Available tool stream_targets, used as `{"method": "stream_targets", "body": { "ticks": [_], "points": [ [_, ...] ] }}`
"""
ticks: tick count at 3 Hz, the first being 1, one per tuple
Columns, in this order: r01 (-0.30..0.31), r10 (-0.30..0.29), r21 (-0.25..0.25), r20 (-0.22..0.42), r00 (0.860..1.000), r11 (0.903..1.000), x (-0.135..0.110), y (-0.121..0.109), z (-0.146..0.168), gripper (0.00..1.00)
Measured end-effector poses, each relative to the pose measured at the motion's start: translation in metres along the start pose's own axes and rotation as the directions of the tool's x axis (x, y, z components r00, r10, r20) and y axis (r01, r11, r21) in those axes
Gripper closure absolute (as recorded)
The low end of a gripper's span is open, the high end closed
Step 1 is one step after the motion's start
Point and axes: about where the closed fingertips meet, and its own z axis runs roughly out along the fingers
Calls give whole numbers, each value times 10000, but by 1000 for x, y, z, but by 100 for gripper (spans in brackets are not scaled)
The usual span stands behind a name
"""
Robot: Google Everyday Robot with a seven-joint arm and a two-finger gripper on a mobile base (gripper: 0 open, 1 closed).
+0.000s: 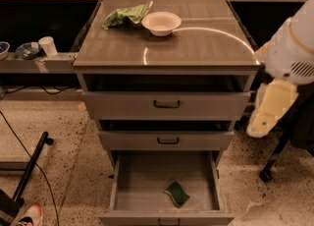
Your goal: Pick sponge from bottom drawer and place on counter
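**While the sponge (177, 193) lies in the bottom drawer (122, 183), the gripper (269, 112) hangs off to the right**

Where the bottom drawer stands pulled well out toward the near side, the sponge rests on its grey floor with the green face up. It lies close to the near wall and a little right of middle, clear of both side walls. The two upper drawers (167, 106) stand only slightly out. On the counter (196, 43), at the far left, a green cloth (125, 15) lies just beside a white bowl (161, 22). The gripper, a cream part under the white arm (294, 43), hangs right of the counter's near corner. It is level with the upper drawers and well apart from the sponge. It is released, not clenched.
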Motion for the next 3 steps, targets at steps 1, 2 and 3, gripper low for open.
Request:
{"method": "stream_targets", "body": {
  "ticks": [1, 2, 3],
  "points": [
    [-924, 939, -264, 627, 9936, 9954, 5, 45, 89, 0],
    [-776, 801, -357, 756, 9939, 9963, 3, 49, 84, 0],
    [-806, 846, -468, 919, 9922, 9956, 3, 50, 110, 0]
  ]
}}
